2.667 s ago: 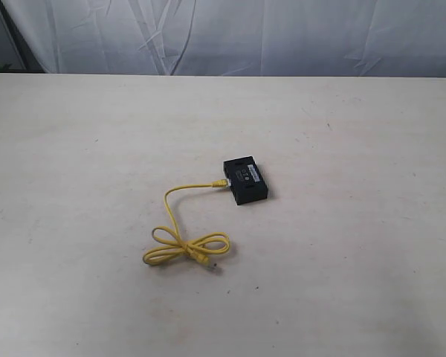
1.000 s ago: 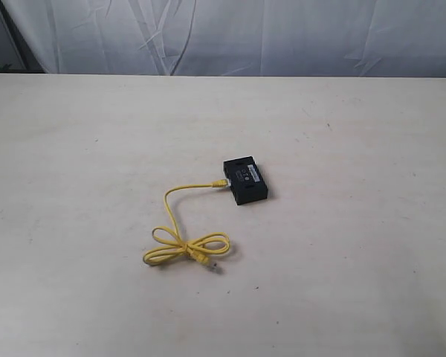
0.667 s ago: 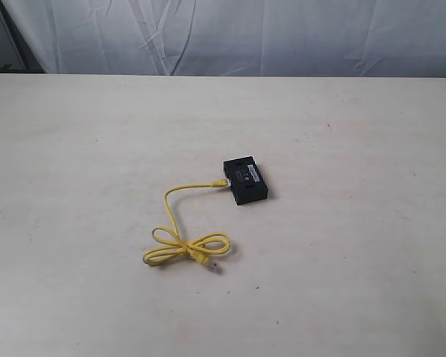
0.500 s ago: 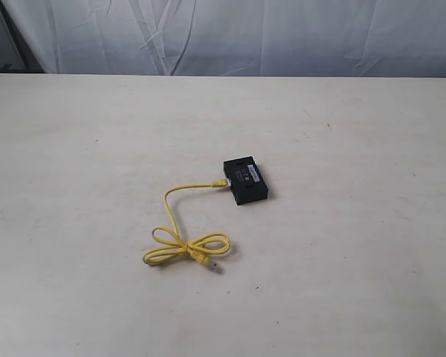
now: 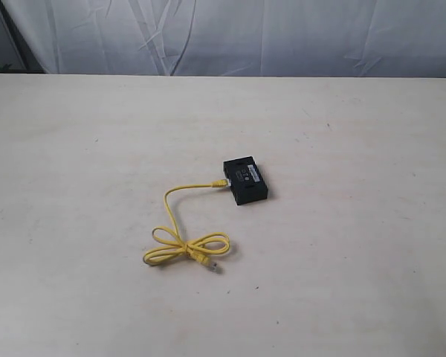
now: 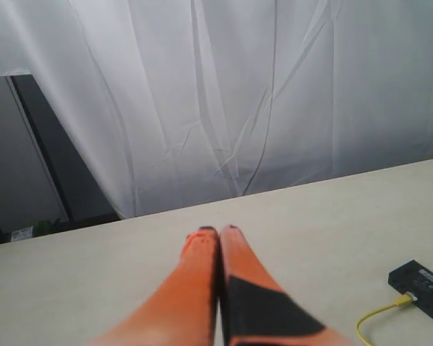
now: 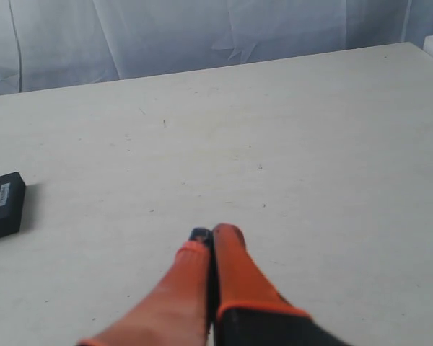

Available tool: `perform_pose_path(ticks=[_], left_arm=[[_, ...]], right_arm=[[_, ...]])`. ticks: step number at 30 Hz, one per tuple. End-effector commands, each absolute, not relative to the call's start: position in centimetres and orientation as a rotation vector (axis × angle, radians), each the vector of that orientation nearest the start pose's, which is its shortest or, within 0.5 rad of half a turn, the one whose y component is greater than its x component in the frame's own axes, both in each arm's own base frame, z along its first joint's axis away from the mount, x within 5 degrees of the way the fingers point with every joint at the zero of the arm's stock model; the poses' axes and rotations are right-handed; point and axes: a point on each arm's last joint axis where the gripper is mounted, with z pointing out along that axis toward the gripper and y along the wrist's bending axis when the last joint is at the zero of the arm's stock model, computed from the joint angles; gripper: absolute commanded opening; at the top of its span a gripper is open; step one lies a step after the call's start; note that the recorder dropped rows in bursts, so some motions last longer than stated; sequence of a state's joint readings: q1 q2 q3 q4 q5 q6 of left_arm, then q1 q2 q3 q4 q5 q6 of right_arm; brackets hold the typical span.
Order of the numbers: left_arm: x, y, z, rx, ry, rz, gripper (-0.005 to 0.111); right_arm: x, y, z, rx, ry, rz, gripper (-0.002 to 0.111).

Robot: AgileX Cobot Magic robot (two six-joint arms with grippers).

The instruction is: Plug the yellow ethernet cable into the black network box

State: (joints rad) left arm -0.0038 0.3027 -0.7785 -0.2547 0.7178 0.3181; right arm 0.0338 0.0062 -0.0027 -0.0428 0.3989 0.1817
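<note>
The black network box (image 5: 245,180) lies flat near the middle of the table, white label up. One plug of the yellow ethernet cable (image 5: 177,230) sits against the box's left side (image 5: 220,181); the cord runs left and down into a loose knot of loops, its other plug (image 5: 205,260) lying free. Neither arm shows in the exterior view. In the left wrist view my left gripper (image 6: 218,231) is shut and empty, above the table, with the box (image 6: 420,285) and a bit of cable (image 6: 379,317) far off. My right gripper (image 7: 213,234) is shut and empty, the box (image 7: 3,205) well to its side.
The pale table (image 5: 342,282) spreads wide around the box and cable. A white curtain (image 5: 230,37) hangs behind its far edge. A dark gap (image 6: 50,158) shows beside the curtain in the left wrist view.
A dark object at the exterior view's left edge, seen in the earliest frame, has gone from view. The box and cable have not moved.
</note>
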Motion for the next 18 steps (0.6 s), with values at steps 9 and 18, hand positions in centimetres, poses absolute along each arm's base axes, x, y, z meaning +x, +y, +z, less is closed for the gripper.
perform_pose_path(ticks=[9,18], left_arm=[[2.6,-1.2,29.8,0.186,1.655,-0.035,0.000],[4.8,-0.8,21.7,0.146,1.741,-0.017,0.000]], right_arm=[[5.3,0.0,17.9,0.115,1.864,0.101,0.000],[5.3,0.0,17.9,0.115,1.861,0.101,0.000]])
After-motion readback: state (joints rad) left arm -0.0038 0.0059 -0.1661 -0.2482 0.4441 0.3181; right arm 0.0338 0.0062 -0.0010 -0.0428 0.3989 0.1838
